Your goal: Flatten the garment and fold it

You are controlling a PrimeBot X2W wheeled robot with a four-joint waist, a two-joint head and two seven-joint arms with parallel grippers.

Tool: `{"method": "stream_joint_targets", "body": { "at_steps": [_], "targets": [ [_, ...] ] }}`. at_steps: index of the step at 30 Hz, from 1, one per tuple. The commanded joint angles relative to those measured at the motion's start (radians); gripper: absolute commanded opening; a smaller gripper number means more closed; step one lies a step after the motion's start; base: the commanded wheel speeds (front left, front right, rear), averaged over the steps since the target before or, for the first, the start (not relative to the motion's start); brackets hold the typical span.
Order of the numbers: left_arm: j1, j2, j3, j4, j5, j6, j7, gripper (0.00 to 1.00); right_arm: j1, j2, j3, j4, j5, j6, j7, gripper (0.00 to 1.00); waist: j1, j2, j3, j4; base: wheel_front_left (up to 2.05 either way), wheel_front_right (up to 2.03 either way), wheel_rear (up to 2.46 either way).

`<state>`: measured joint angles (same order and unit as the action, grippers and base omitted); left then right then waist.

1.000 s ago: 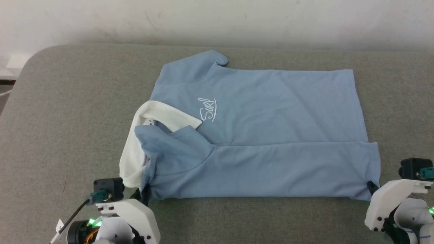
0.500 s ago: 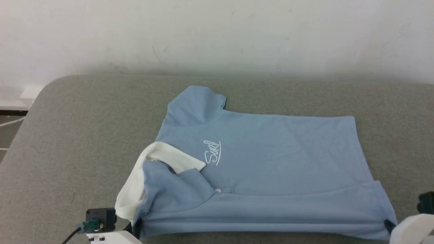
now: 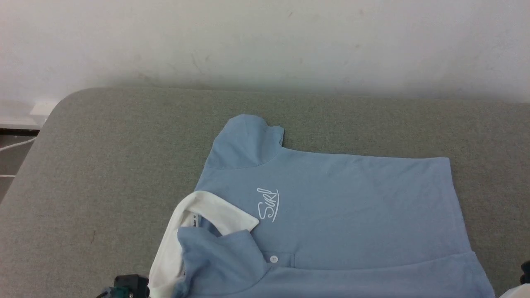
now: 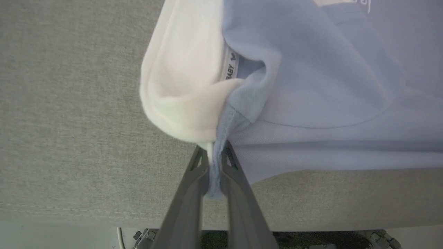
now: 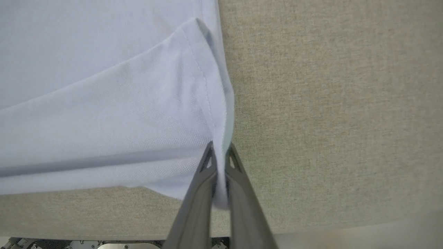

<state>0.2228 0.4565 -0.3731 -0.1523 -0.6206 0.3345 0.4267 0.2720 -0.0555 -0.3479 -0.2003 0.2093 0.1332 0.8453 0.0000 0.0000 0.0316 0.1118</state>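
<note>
Left gripper [image 4: 214, 152] pinches the light blue knit polo shirt [image 3: 352, 215] beside its white collar [image 3: 215, 211]; right gripper [image 5: 219, 150] clamps its hem corner. It lies on the grey fabric-covered surface [image 3: 124, 145], near edge folded over its front.

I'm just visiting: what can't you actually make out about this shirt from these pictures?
- Head view: the garment has its near edge cut off by the picture's bottom.
- Left wrist view: the neck label is partly hidden in the fold beside the white collar, so its wording is incomplete.
- Wrist views: how deep the fabric reaches inside the left claw and right claw, hidden by their fingers.
</note>
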Motion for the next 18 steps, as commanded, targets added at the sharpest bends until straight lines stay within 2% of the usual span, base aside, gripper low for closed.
{"method": "stream_joint_targets", "body": {
  "at_steps": [1,9,10,11,18],
  "targets": [
    [0.001,0.006,-0.005,0.033,0.001,-0.005,0.006,0.00,0.001,-0.003,-0.009,0.030,-0.013,-0.002,-0.005,0.00,0.0000,0.0000,0.008,0.000,0.00,0.00,0.00],
    [-0.045,-0.029,-0.027,0.149,-0.005,-0.054,-0.046,0.00,-0.046,-0.033,0.021,0.157,-0.024,-0.002,-0.058,0.00,0.0000,0.0000,0.022,0.002,0.00,0.00,0.00],
    [-0.051,-0.033,-0.028,0.161,-0.004,-0.060,-0.057,0.01,-0.051,-0.037,0.026,0.167,-0.026,-0.002,-0.066,0.49,0.0000,0.0000,0.022,0.003,0.00,0.00,0.00],
    [-0.057,-0.036,-0.028,0.173,-0.001,-0.065,-0.071,1.00,-0.055,-0.040,0.026,0.175,-0.030,-0.002,-0.076,1.00,0.0000,0.0000,0.020,0.003,0.00,0.00,0.00],
    [-0.085,-0.058,0.005,0.172,0.000,-0.069,-0.172,1.00,-0.099,-0.066,0.046,0.159,-0.028,-0.002,-0.222,1.00,0.0000,0.0000,-0.011,0.005,0.00,0.00,0.00]
  ]
}}
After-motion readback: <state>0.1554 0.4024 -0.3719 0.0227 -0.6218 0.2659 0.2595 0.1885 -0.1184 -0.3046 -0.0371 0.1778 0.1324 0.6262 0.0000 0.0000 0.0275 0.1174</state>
